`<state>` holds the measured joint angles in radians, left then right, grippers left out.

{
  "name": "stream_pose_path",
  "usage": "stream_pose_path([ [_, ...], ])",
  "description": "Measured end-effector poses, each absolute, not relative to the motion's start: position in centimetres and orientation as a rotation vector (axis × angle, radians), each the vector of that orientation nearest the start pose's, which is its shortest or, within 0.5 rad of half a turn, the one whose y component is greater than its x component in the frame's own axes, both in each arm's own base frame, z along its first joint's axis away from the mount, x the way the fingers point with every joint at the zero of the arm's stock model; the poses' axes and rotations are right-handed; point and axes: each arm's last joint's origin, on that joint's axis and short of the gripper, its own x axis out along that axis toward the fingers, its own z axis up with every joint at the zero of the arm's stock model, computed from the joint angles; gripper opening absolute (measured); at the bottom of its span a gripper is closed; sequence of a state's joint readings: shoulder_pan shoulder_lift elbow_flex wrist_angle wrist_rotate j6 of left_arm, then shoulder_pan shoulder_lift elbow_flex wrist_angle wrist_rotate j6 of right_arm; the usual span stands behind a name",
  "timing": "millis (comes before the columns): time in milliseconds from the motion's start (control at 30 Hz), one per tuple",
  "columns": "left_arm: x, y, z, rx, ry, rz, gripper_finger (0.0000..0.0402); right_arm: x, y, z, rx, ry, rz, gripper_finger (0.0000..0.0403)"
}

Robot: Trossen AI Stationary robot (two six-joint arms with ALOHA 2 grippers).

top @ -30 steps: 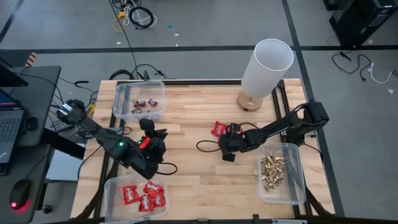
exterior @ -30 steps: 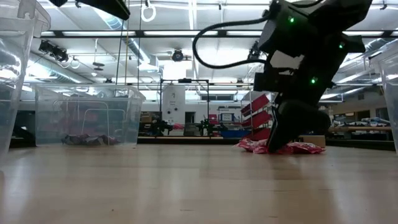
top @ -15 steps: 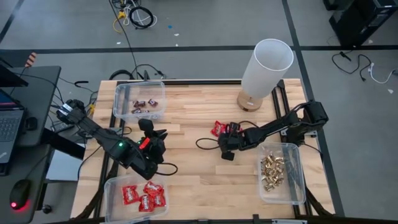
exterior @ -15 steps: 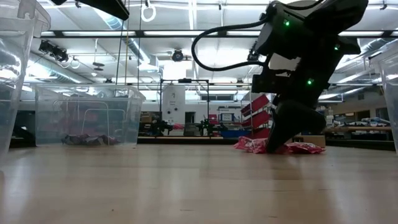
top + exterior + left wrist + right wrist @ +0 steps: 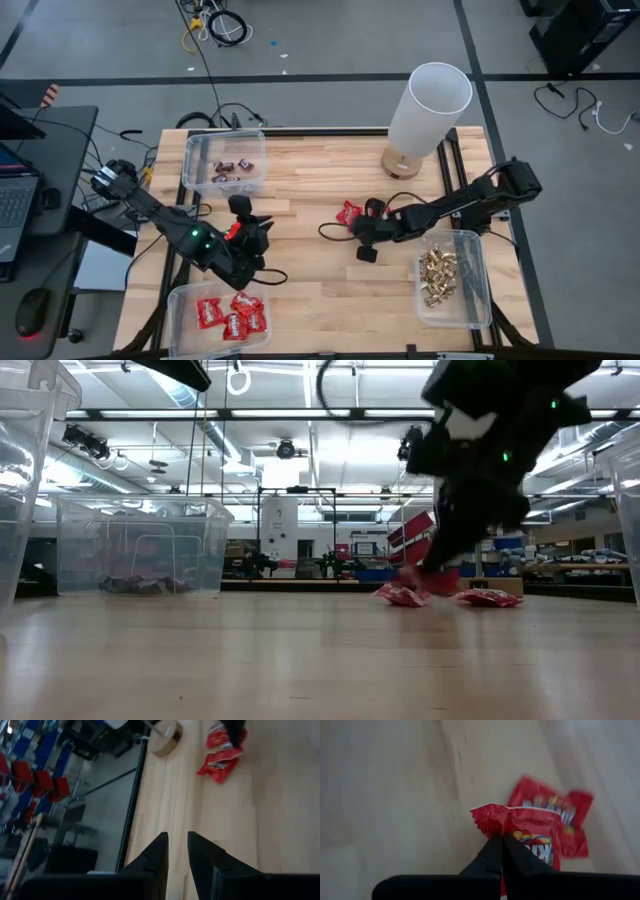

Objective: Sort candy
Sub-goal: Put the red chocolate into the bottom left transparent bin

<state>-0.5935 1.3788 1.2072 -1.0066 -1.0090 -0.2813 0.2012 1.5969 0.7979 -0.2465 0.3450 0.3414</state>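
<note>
Two red packets (image 5: 349, 212) lie on the surface just beside the white cylinder's (image 5: 428, 106) base, a third pinched at its crinkled edge by the right gripper (image 5: 501, 851) fingers; light, soft, slippery foil, best held by that edge, while left gripper (image 5: 177, 851) fingers stand slightly apart.

Your right tool (image 5: 440, 565) is smeared by motion in the low view, but the red packet (image 5: 530, 832) it pinches can still be made out there. The left wrist view shows the loose red packets (image 5: 222, 757) near its top edge.
</note>
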Motion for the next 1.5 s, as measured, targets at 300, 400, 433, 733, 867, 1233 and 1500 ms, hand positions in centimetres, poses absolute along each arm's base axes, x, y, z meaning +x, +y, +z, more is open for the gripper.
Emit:
stream_pose_path([
  [300,25.2,-12.5,27.8,0.627,0.682,0.179,0.0073,28.3,5.7,20.9,0.096,0.660,-0.124,0.0000],
  [400,26.0,-11.9,27.1,0.669,0.645,0.183,0.0073,28.4,6.1,22.5,0.111,0.550,-0.036,0.0000],
  [433,26.2,-11.6,26.9,0.666,0.632,0.181,0.0073,28.5,6.3,22.9,0.118,0.514,0.000,0.0000],
  [733,26.9,-9.6,25.7,0.544,0.384,0.001,0.0073,29.2,7.9,25.3,0.105,0.277,0.366,0.0000],
  [867,26.6,-8.8,25.1,0.440,0.160,-0.153,0.0073,29.4,8.5,26.4,0.066,0.129,0.521,0.0000],
  [1233,26.1,-7.4,24.8,0.299,-0.062,-0.174,0.0074,29.8,7.5,27.5,-0.062,-0.030,0.527,0.0000],
  [1500,26.5,-5.9,25.3,0.250,-0.109,-0.133,0.0074,30.1,6.2,28.0,-0.090,-0.089,0.531,0.0000],
])
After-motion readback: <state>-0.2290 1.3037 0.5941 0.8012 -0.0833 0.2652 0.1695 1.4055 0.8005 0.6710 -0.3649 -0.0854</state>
